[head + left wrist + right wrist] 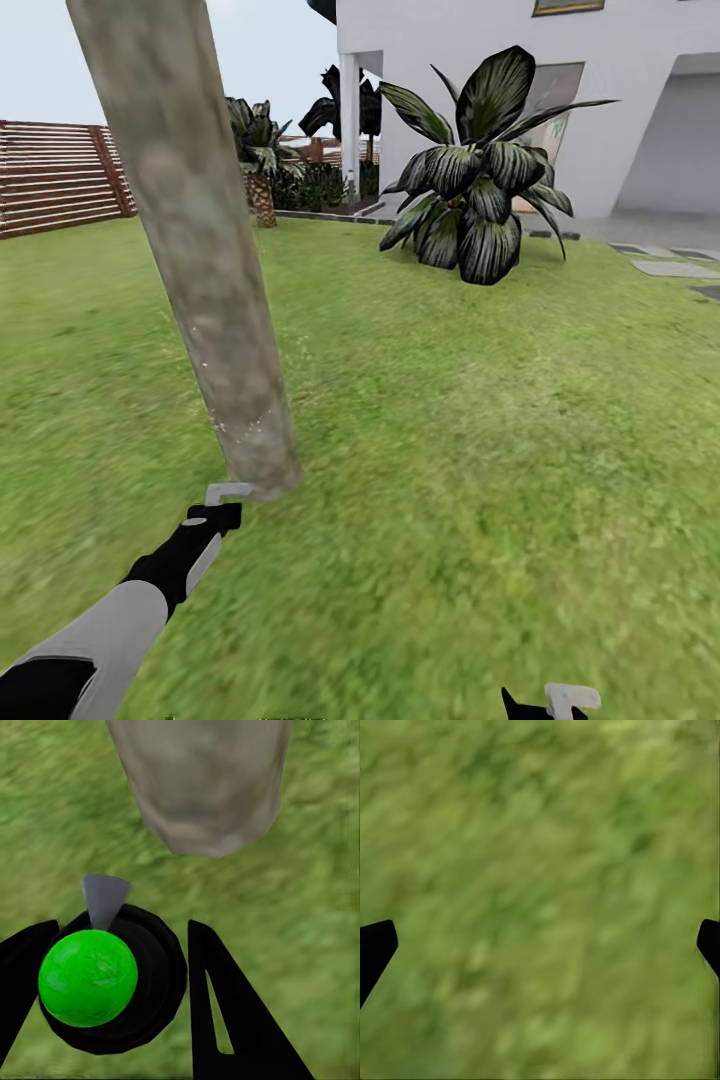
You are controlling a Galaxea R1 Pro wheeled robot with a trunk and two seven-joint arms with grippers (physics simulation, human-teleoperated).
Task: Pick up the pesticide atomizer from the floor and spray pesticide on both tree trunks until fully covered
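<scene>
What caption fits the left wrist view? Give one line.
Left pincer shut on the pesticide atomizer, nozzle aimed at the tree trunk base over grass.

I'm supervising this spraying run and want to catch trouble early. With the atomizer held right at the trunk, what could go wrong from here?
1. The pesticide atomizer in the left gripper sits very near the base of the tree trunk; any further advance might bump it.
2. Aimed that low, spray may miss the upper trunk.
3. The right gripper hangs open over grass, so it probably cannot help if the atomizer slips.
</scene>
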